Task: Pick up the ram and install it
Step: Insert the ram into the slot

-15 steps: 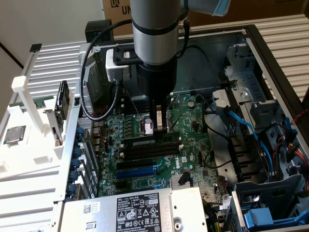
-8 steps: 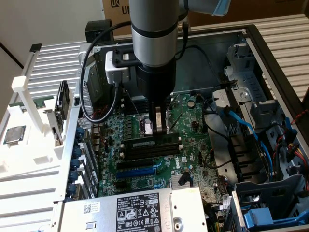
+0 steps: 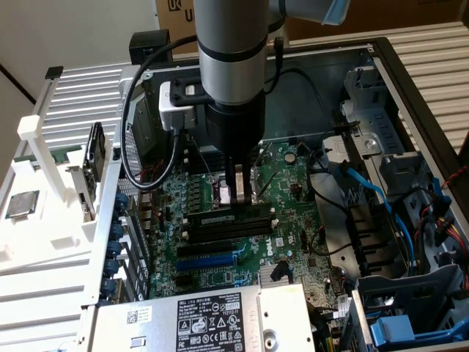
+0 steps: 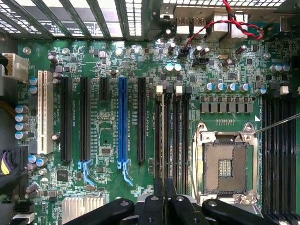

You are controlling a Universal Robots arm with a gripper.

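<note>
One gripper (image 3: 238, 192) is recorded in the exterior view, hanging inside the open computer case (image 3: 396, 81) over the motherboard (image 3: 293, 213). Its fingers (image 3: 233, 189) are closed almost together, with only a narrow slit between them. The ram (image 3: 229, 218) is found at 6 o'clock of the fingertips and just beside them. It stands on edge in one of the memory slots (image 3: 227, 233), with its pale label facing the camera. Contact between the fingertips and its upper edge cannot be confirmed. The processor socket (image 3: 222, 192) is noted at 12 o'clock of the ram, and the power supply (image 3: 212, 319) at 6 o'clock of the board.

In the wrist view, the gripper (image 4: 164, 185) is seen closed to a thin gap and lined up lengthwise with the bank of slots (image 4: 173, 136). The empty socket (image 4: 225, 161) sits just beside that bank.

The ram is judged light, thin and stiff, but brittle if bent or twisted. Its smooth faces may let it slip. It is best pinched across the two flat faces at mid-length, near the upper edge and clear of the contact edge. It should be kept upright and pressed evenly.
</note>
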